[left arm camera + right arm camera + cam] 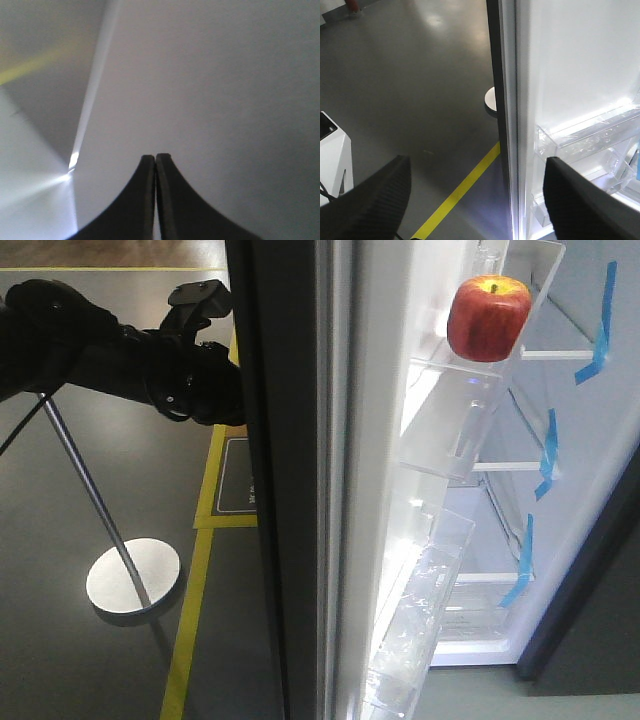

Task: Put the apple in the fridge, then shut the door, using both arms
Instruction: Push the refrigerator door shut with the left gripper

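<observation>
The left arm [120, 350] is extended level toward the outer face of the door [275, 490], the left gripper [155, 160] pinched closed and empty. The right gripper [477, 167] is held wide apart, framing the door edge.

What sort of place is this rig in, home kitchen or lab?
Likely a lab or test floor, not a home: yellow tape lines on bare grey floor, a round-based pole stand, blue tape strips in the fridge.
</observation>
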{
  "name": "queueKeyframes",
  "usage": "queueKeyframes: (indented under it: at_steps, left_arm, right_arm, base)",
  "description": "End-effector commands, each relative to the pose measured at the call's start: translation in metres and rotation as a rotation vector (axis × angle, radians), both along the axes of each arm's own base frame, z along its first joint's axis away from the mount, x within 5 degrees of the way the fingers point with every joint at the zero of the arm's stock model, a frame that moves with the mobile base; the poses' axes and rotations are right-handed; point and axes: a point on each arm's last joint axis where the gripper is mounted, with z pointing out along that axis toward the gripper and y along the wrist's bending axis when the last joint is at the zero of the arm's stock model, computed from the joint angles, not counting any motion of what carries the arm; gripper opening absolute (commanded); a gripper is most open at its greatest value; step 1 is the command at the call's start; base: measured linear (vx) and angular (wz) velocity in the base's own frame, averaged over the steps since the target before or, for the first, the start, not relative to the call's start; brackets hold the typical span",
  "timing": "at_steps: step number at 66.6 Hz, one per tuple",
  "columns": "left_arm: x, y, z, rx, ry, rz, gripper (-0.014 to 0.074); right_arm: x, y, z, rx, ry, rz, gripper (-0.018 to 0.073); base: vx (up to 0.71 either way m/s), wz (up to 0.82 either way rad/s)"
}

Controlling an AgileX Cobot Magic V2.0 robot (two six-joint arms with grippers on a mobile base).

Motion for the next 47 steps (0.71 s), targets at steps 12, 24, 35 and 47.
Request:
queueKeyframes:
  at_steps: [12, 24, 35, 47]
  left_arm:
    - [-0.027, -0.038, 0.042, -0.175, -0.134, -0.130, -0.0006]
    - [-0.041, -0.064, 0.051, -0.260, -0.205, -0.208, -0.0006]
    - [-0.052, -0.088, 0.058, -0.330, -0.281, -0.241, -0.0006]
    - [-0.064, -0.111, 0.059, -0.384, -0.337, -0.279, -0.0006]
  right_arm:
    - [0.000, 0.002, 0.006, 0.021, 0.005, 0.018, 0.0525]
    - [0.000, 0.002, 0.006, 0.021, 0.005, 0.018, 0.0525]
    - [0.000, 0.002, 0.006, 0.021, 0.005, 0.018, 0.0525]
    - [0.000, 0.002, 0.006, 0.021, 0.005, 0.018, 0.0525]
  base:
    - [0.00, 0.00]
    - [0.00, 0.00]
    - [0.00, 0.00]
    - [0.00, 0.00]
